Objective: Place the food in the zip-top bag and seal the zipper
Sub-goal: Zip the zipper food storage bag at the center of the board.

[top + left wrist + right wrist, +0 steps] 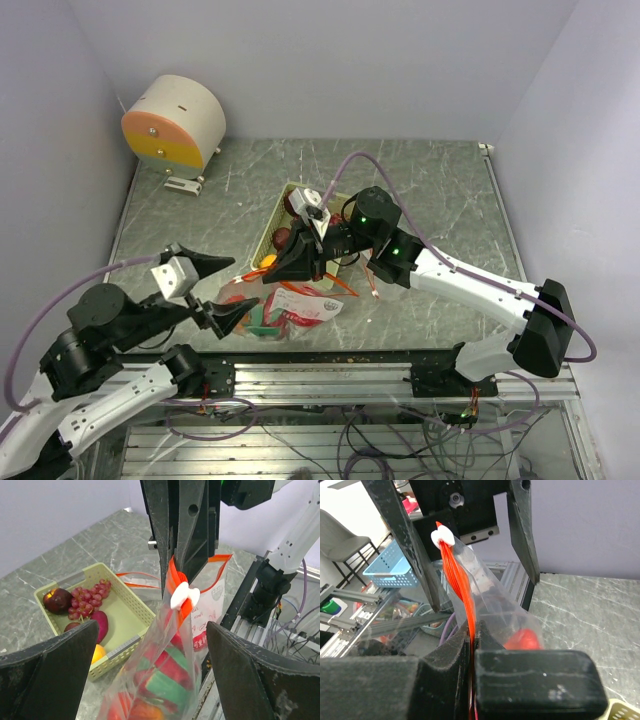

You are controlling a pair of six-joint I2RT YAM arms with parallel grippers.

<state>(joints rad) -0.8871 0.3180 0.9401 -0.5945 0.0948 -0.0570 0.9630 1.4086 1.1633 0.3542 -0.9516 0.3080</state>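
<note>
- The bag is standing up near the front edge of the desk; a pink-red and green dragon fruit is sitting low inside it.
- The orange zipper is running along the bag's top; a white slider is riding on it.
- The right hand is pressing its fingers together on the zipper, pinching the strip and holding the mouth of the bag up.
- From that pinch the strip's long axis is pointing straight at the left hand; the slider is sitting at the far end of the strip, between the left hand's two fingers, so the left hand is the nearer one to it.
- The left hand is standing spread wide and holding nothing; it is flanking the slider without touching it.
- Just beside the bag, the tray is holding an apple, grapes, a sweet potato and an orange; filling looks finished.
- Sealing would likely mean closing on the slider and pulling along that axis; a sideways pull could twist the strip out of the pinch.
</note>
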